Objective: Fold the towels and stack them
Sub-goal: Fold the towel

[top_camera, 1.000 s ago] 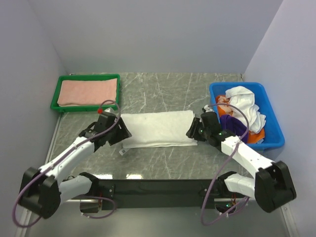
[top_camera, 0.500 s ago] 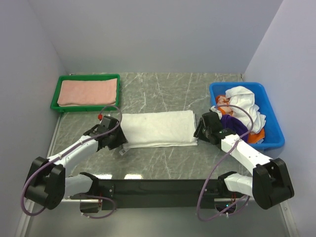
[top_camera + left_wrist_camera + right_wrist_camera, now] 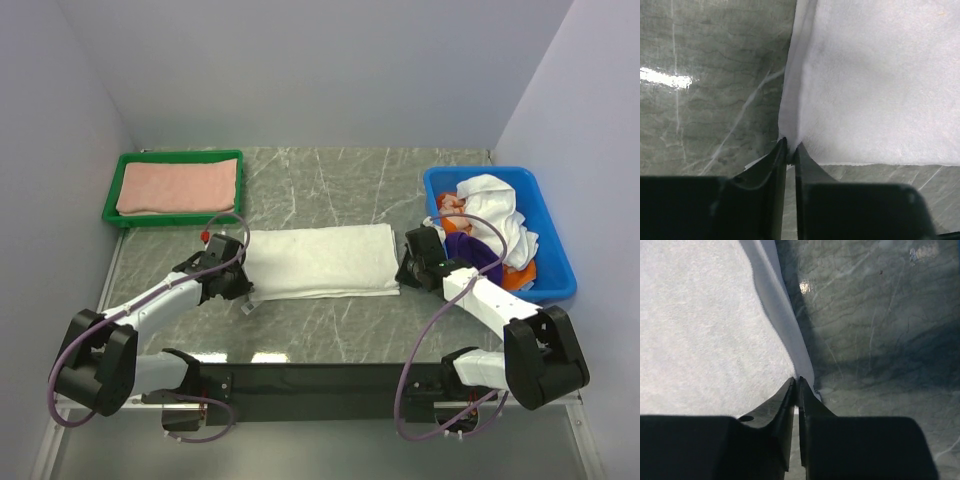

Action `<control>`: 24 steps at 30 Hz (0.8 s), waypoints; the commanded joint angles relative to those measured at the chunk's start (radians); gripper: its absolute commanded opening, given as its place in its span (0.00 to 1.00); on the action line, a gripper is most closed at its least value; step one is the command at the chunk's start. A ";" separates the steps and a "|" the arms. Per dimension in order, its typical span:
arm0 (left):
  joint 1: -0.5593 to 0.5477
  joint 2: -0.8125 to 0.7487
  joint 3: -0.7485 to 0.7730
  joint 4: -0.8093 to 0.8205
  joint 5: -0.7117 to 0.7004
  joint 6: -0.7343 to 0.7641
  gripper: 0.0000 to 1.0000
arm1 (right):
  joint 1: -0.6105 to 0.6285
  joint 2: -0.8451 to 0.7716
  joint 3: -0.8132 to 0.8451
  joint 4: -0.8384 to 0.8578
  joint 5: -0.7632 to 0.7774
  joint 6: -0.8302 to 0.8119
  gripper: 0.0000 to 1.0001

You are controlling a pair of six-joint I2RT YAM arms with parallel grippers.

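A white towel (image 3: 320,260), folded into a long strip, lies flat on the marble table in the top view. My left gripper (image 3: 243,290) is shut on its near left corner; the left wrist view shows the white towel (image 3: 875,85) pinched between the dark fingers (image 3: 772,167) of the left gripper (image 3: 790,150). My right gripper (image 3: 398,277) is shut on the near right corner, and in the right wrist view the towel (image 3: 705,340) edge is caught at the tips of the right gripper (image 3: 796,383). A folded pink towel (image 3: 178,187) rests in the green tray (image 3: 112,195).
A blue bin (image 3: 550,275) at the right holds several crumpled towels, white, orange and purple (image 3: 495,215). The green tray stands at the back left. Grey walls close in the table on three sides. A small white tag (image 3: 246,307) lies by the left gripper.
Both grippers have shut on the white towel's near corners. The left gripper slid in to the near left corner and the right one settled at the near right corner.
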 commanded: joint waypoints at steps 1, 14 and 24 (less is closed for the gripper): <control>0.003 -0.007 0.033 -0.007 -0.031 0.012 0.12 | -0.008 -0.008 0.007 0.016 0.016 0.001 0.08; 0.001 -0.088 0.186 -0.195 -0.039 0.053 0.05 | -0.009 -0.094 0.076 -0.085 0.028 -0.030 0.00; -0.013 -0.159 -0.007 -0.127 0.064 -0.020 0.06 | -0.012 -0.123 0.018 -0.085 0.043 0.008 0.00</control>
